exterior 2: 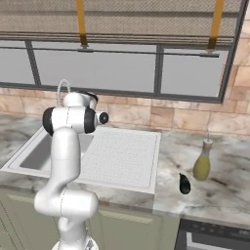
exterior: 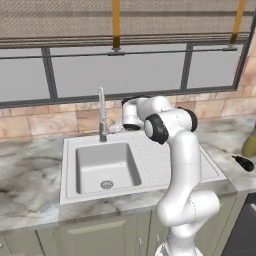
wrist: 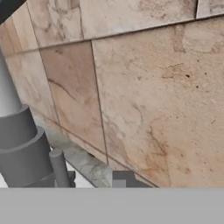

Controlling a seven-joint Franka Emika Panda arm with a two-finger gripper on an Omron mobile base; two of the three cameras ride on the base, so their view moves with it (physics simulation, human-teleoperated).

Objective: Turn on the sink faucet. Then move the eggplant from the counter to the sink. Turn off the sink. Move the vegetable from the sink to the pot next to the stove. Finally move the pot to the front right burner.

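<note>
The chrome sink faucet (exterior: 102, 114) stands behind the basin of the white-grey sink (exterior: 145, 172). My wrist (exterior: 132, 114) hangs just right of the faucet, low near the wall. In the hand view the faucet's dark base (wrist: 22, 151) and its small lever (wrist: 59, 168) sit at the left. My gripper (wrist: 124, 180) points at the tiled wall to the right of the lever, apart from it. Its jaw gap is hidden at the frame's bottom edge. The dark eggplant (exterior 2: 184, 184) (exterior: 245, 162) lies on the marble counter (exterior 2: 219, 190) right of the sink. The pot and the stove are out of view.
An olive-yellow bottle (exterior 2: 202, 163) stands just behind the eggplant. The dotted drainboard (exterior 2: 122, 151) lies between basin and eggplant. A tan tiled backsplash (wrist: 148, 87) rises close in front of the hand, with a window above it.
</note>
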